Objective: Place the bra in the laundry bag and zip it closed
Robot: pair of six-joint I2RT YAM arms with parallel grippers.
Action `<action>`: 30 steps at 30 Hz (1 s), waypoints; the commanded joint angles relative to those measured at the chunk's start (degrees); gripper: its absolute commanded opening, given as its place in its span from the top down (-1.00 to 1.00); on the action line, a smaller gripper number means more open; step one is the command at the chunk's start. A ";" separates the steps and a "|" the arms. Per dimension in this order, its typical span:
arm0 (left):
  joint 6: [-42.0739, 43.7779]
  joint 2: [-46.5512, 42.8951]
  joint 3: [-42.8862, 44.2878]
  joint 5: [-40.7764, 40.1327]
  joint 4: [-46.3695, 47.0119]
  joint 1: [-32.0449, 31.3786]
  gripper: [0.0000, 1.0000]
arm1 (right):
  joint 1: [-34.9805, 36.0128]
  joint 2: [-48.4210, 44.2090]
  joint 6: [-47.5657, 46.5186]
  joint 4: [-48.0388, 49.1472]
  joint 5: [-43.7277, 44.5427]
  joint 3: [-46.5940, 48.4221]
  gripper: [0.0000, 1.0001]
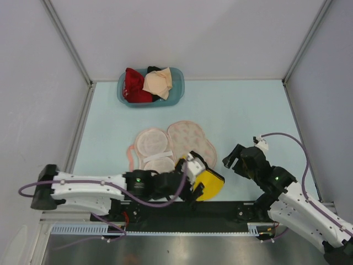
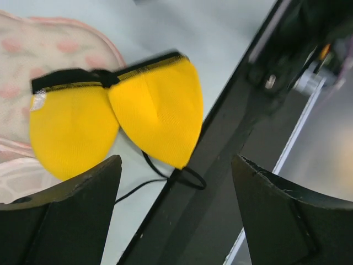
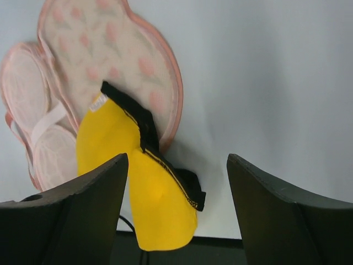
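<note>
Bra (image 1: 210, 184) lies at the table's (image 1: 248, 110) near edge, one cup overlapping the rim of the opened laundry bag (image 1: 176, 144), not inside it. Left gripper (image 2: 175, 179) is spread above the bra and holds nothing. Right gripper (image 3: 176, 165) is spread and empty. Outstanding: insertion, zipping.

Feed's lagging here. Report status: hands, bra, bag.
Open: left hand, right hand. Loose bra at table's near edge, overlapping laundry bag rim, not inside. Bag open. Nothing blocking.

White arm links (image 1: 83, 189), black joints (image 1: 146, 183), looping purple cables (image 1: 284, 134), green lights (image 1: 270, 178)
</note>
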 commanded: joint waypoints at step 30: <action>-25.08 -0.26 -21.87 27.49 24.38 40.87 -0.66 | 15.19 1.27 11.14 11.62 -5.12 -17.92 0.35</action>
